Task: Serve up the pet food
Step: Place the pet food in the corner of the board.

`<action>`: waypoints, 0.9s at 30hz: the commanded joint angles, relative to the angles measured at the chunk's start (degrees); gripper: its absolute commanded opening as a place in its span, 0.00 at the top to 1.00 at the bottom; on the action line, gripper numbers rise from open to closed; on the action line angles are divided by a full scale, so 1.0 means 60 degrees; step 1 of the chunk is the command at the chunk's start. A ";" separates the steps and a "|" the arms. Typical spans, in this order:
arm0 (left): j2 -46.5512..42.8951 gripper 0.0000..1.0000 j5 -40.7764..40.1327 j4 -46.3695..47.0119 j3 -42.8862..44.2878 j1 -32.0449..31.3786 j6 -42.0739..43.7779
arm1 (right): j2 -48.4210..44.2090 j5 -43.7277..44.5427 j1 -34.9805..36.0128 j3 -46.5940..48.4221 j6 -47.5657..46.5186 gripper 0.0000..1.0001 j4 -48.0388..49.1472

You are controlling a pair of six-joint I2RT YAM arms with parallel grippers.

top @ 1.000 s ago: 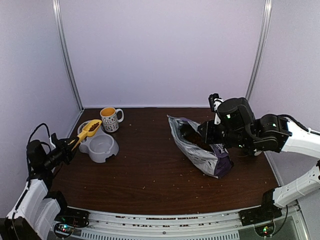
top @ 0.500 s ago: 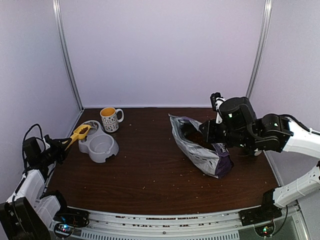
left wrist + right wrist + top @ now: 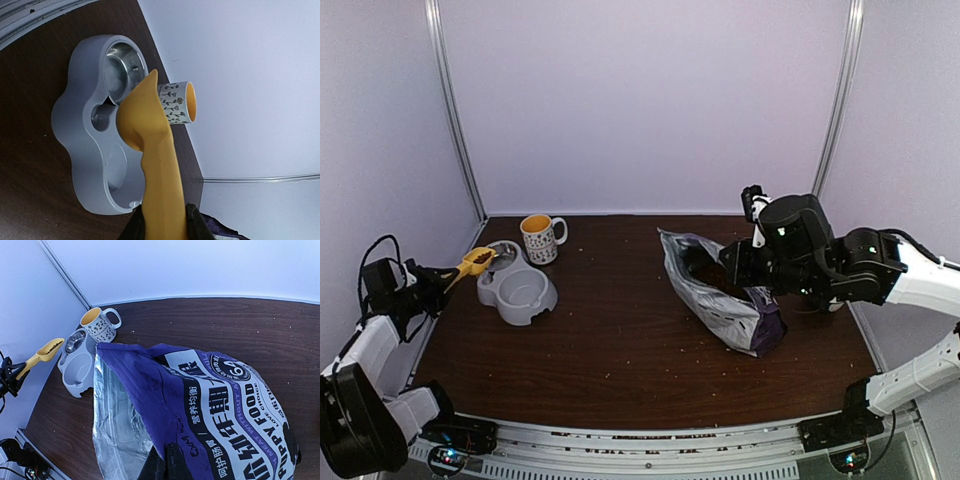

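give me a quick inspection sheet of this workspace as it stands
surface: dark wood table, crumbs scattered across it
job's things: pet food bag lying open, kibble in its mouth; yellow scoop loaded with kibble at the far end of the grey double bowl, no kibble seen in the bowl
clutter: patterned mug, upright behind the bowl
hands: left hand shut on the scoop handle; right hand shut on the bag's edge
cables: black loop by the left arm
surroundings: plain pale walls, metal posts
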 commanded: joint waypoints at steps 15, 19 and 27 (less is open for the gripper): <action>0.1919 0.89 -0.0652 -0.2663 0.2662 0.0079 0.3279 | -0.0474 0.0392 -0.0026 -0.0149 -0.0131 1.00 0.0081; 0.2375 0.89 -0.0914 -0.3321 0.3231 0.0079 0.4019 | -0.0459 0.0349 -0.0022 -0.0156 -0.0131 1.00 0.0110; 0.3123 0.89 -0.0999 -0.4174 0.4159 0.0079 0.4995 | -0.0344 0.0243 -0.0026 -0.0098 -0.0145 1.00 0.0170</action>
